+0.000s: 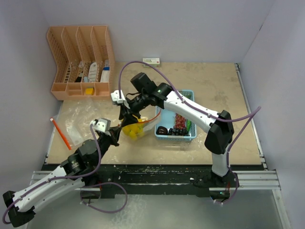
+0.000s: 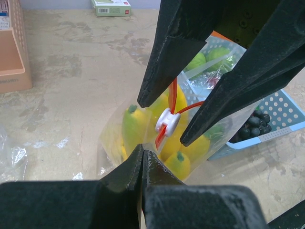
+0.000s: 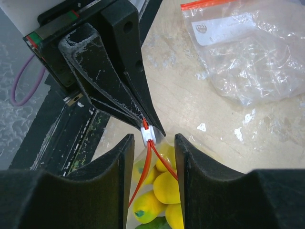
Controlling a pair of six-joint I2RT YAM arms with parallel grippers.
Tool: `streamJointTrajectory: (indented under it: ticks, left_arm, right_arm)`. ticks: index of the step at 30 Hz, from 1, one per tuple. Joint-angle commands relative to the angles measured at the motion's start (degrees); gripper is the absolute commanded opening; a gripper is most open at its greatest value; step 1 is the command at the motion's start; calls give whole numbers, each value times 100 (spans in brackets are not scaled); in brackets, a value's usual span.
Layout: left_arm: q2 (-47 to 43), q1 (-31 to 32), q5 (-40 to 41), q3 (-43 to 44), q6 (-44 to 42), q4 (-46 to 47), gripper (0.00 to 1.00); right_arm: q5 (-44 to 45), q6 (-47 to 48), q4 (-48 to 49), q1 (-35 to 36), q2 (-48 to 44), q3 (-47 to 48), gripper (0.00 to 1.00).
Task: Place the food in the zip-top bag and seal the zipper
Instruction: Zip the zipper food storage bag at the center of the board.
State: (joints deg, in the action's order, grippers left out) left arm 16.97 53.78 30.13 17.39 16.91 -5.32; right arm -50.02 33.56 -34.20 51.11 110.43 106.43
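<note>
Beige table (image 1: 214, 95): clear bag (image 2: 110, 140), yellow lemons (image 2: 133, 126) inside; left gripper (image 2: 143, 150) clamps bag edge, right gripper (image 3: 153, 141) apart.

A clear bag (image 1: 143, 125) with yellow lemons lies on the table (image 1: 224, 95) just left of the blue basket (image 1: 174, 137); the left gripper (image 1: 116, 135) meets it from the near left; the right gripper (image 1: 126, 113) hangs over its top, its arm crossing the basket. In the basket lie dark grapes (image 1: 179, 130), red berries (image 1: 180, 119) and a green piece (image 1: 189, 124); a second bag (image 1: 76, 125) with a red zipper lies far left; a peach rack (image 1: 78, 57) stands behind it; a small box (image 1: 151, 60) sits at the back edge.
</note>
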Motion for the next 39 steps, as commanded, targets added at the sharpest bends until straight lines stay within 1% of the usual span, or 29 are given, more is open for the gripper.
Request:
streamJointTrajectory:
  ticks: [1, 6, 9, 17, 18, 24, 29, 31, 35, 37, 39]
  left_arm:
    - [-39, 14, 87, 199, -56, 213, 0]
    - [-80, 13, 97, 197, -56, 198, 0]
    - [-73, 12, 93, 200, -56, 185, 0]
    - [-117, 18, 93, 212, -53, 179, 0]
    - [-115, 19, 98, 210, -48, 178, 0]
    - [-108, 17, 85, 216, -56, 166, 0]
    - [-113, 18, 119, 247, -39, 129, 0]
    - [-106, 18, 164, 271, -31, 99, 16]
    - [-32, 19, 202, 278, -132, 256, 35]
    - [40, 14, 203, 267, -224, 402, 41]
    - [146, 16, 188, 241, -316, 549, 42]
  right_arm:
    - [-281, 45, -70, 48, -95, 258, 41]
    - [-304, 50, -143, 46, -11, 300, 40]
    - [-316, 58, -159, 48, -12, 300, 37]
    - [-238, 57, -176, 57, 18, 284, 37]
    - [-236, 54, -180, 57, 25, 284, 36]
    - [-125, 38, -118, 83, 28, 261, 17]
    - [42, -163, 77, 81, -39, 179, 7]
    - [146, -239, 109, 81, -51, 161, 6]
    - [155, -387, 115, 76, -41, 142, 5]
    - [150, -399, 108, 83, -52, 138, 5]
    - [134, -396, 97, 83, -68, 129, 5]
